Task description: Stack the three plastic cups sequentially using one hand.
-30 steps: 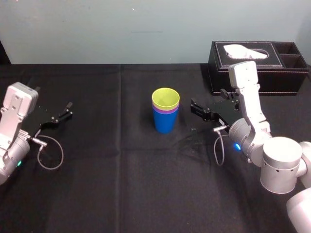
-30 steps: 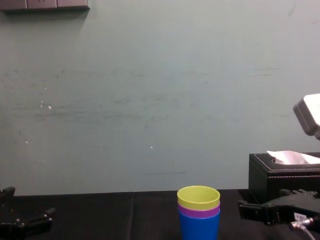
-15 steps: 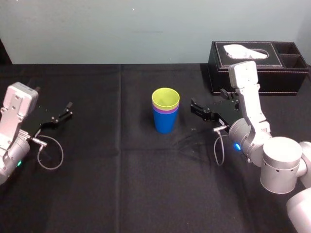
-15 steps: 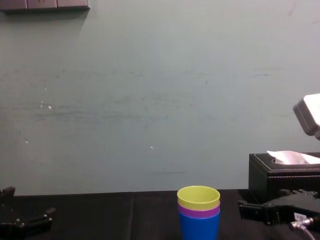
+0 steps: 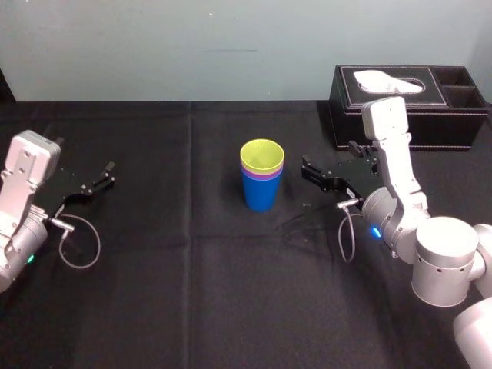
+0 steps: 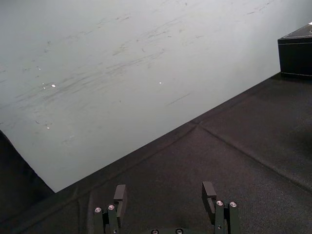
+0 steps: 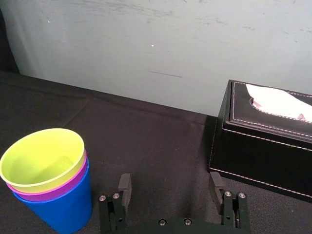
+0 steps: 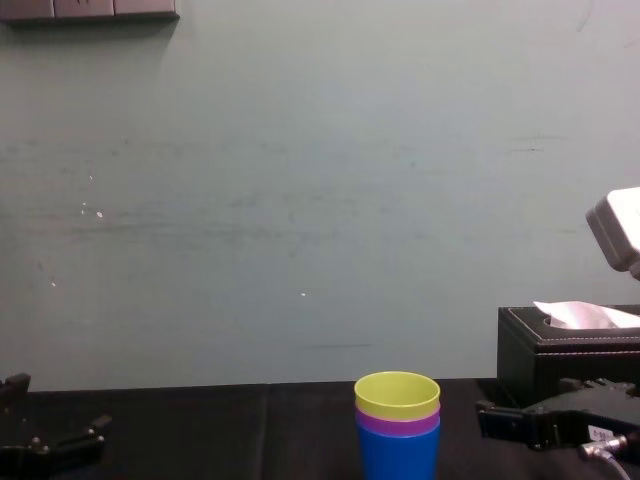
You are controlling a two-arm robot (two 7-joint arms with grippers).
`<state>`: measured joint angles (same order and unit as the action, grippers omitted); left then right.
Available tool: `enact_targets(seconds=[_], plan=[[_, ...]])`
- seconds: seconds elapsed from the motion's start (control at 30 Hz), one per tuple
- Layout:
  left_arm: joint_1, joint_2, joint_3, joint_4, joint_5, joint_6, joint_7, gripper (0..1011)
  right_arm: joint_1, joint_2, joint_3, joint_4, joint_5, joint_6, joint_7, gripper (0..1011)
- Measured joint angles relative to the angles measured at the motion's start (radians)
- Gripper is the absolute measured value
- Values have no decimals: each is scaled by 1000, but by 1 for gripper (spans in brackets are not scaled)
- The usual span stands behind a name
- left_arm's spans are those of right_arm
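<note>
Cups: yellow-green cup (image 5: 261, 155) nested in purple cup (image 5: 266, 176), nested in blue cup (image 5: 260, 194); one upright stack mid-table (image 5: 192, 292).
Right gripper (image 5: 304, 169): mine, just right of the stack and not touching it, jaws spread wide (tips pointing past the cups toward the back wall).
Left gripper (image 5: 111, 174): low at the table's far left, well apart from the cups, jaws parted.
Box (image 5: 430, 115): black, behind my right arm.

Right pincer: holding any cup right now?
No, the right pincer stands open with nothing between its jaws, apart from the cup stack beside it.
</note>
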<state>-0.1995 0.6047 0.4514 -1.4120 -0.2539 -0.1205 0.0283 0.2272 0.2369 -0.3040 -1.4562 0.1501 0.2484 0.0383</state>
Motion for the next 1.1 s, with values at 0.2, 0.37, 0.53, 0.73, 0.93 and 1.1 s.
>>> enact_targets(seconds=[0.2, 0.37, 0.53, 0.73, 0.93, 1.1], plan=[[0, 0, 0, 0, 0, 0, 0, 1011, 0, 0, 0, 0, 0, 0, 0, 1004], [0, 0, 0, 0, 0, 0, 0, 1011, 0, 0, 0, 0, 0, 0, 0, 1004], [0, 0, 0, 0, 0, 0, 0, 1011, 0, 0, 0, 0, 0, 0, 0, 1004], [0, 0, 0, 0, 0, 0, 0, 1011, 0, 0, 0, 0, 0, 0, 0, 1004], [0, 0, 0, 0, 0, 0, 0, 1011, 0, 0, 0, 0, 0, 0, 0, 1004], [0, 0, 0, 0, 0, 0, 0, 1011, 0, 0, 0, 0, 0, 0, 0, 1004]])
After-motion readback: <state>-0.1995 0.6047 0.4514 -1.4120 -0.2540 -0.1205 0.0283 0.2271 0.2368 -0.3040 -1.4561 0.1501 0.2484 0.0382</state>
